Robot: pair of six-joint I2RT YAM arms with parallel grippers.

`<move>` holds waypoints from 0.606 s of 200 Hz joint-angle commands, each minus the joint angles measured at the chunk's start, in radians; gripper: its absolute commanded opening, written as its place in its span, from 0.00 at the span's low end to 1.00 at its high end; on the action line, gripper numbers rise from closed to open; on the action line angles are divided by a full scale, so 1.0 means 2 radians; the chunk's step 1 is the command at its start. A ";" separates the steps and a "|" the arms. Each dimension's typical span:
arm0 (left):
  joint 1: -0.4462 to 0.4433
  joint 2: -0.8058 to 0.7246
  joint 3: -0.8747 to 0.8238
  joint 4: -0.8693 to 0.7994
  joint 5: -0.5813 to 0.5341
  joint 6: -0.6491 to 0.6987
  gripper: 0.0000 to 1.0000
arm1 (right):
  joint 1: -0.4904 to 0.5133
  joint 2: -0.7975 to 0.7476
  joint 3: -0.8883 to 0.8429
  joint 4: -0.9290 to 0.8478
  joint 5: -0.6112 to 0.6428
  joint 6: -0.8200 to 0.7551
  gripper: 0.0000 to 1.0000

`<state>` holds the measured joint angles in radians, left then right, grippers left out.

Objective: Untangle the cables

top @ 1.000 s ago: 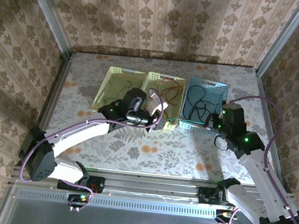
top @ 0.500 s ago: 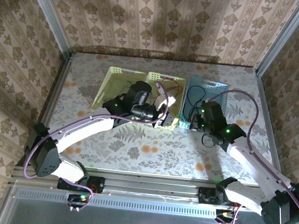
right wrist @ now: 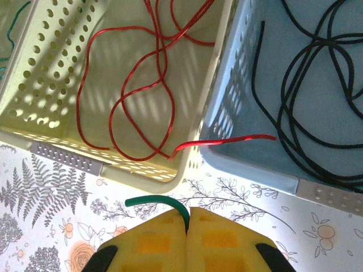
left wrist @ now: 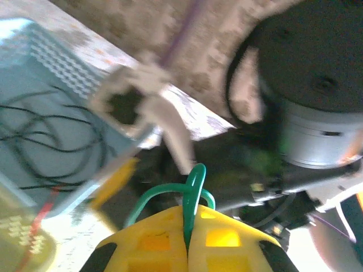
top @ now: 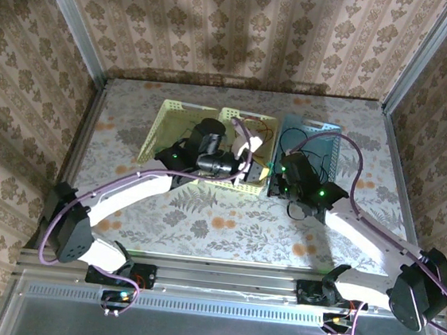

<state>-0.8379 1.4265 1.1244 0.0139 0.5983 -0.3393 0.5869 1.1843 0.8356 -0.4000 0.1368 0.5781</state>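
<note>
Green cable [left wrist: 193,184] — fast in the clenched left gripper [left wrist: 187,214] and clenched right gripper [right wrist: 188,214]

Three baskets [top: 160,131] on floral table [top: 225,230]

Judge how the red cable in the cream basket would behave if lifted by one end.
Likely floppy: the red cable lies in loose loops in the cream basket. Probably light, being so thin. It may snag or drag, since one end drapes over the rim into the blue basket.
</note>
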 commanded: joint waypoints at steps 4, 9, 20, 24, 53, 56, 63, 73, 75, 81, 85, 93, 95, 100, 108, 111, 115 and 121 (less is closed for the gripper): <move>0.036 -0.056 -0.028 0.068 -0.102 -0.020 0.00 | -0.010 -0.027 -0.029 -0.051 0.035 0.005 0.00; 0.040 -0.061 -0.033 0.070 -0.109 -0.021 0.00 | -0.014 -0.032 -0.032 -0.055 0.038 0.007 0.00; 0.050 -0.069 -0.039 0.069 -0.111 -0.021 0.00 | -0.026 -0.043 -0.037 -0.062 0.040 0.012 0.00; 0.052 -0.071 -0.040 0.066 -0.111 -0.021 0.00 | -0.029 -0.046 -0.037 -0.063 0.042 0.014 0.00; 0.064 -0.085 -0.048 0.047 -0.095 -0.021 0.00 | -0.057 -0.063 -0.028 -0.065 0.046 0.017 0.00; 0.064 -0.086 -0.049 0.046 -0.096 -0.021 0.00 | -0.059 -0.064 -0.025 -0.065 0.045 0.015 0.00; 0.064 -0.089 -0.053 0.046 -0.097 -0.022 0.00 | -0.063 -0.064 -0.019 -0.065 0.045 0.012 0.00; 0.065 -0.092 -0.059 0.047 -0.095 -0.025 0.00 | -0.067 -0.063 -0.010 -0.065 0.042 0.004 0.00; 0.065 -0.093 -0.059 0.047 -0.094 -0.026 0.00 | -0.068 -0.063 -0.008 -0.065 0.040 0.002 0.00; 0.065 -0.094 -0.061 0.047 -0.094 -0.027 0.00 | -0.069 -0.063 -0.002 -0.065 0.036 -0.002 0.05; 0.065 -0.096 -0.063 0.049 -0.094 -0.029 0.00 | -0.069 -0.063 0.002 -0.065 0.037 -0.004 0.12; 0.066 -0.099 -0.068 0.053 -0.098 -0.031 0.00 | -0.069 -0.066 0.006 -0.064 0.039 -0.005 0.26; 0.066 -0.100 -0.070 0.054 -0.100 -0.032 0.00 | -0.069 -0.068 0.006 -0.064 0.040 -0.005 0.29; 0.069 -0.104 -0.076 0.059 -0.107 -0.037 0.00 | -0.069 -0.072 0.007 -0.062 0.044 -0.004 0.35; 0.074 -0.110 -0.086 0.069 -0.119 -0.044 0.00 | -0.069 -0.079 0.007 -0.059 0.054 0.000 0.43; 0.077 -0.113 -0.090 0.072 -0.124 -0.048 0.00 | -0.069 -0.082 0.006 -0.059 0.057 0.001 0.44; 0.084 -0.116 -0.095 0.075 -0.133 -0.053 0.00 | -0.070 -0.087 0.006 -0.058 0.061 0.003 0.46; 0.094 -0.120 -0.102 0.078 -0.147 -0.063 0.00 | -0.071 -0.091 0.006 -0.058 0.067 0.004 0.47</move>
<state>-0.7155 1.2552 0.9596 0.0597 0.4290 -0.3981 0.4599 1.0439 0.8391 -0.4221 0.1684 0.5900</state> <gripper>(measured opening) 0.069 0.439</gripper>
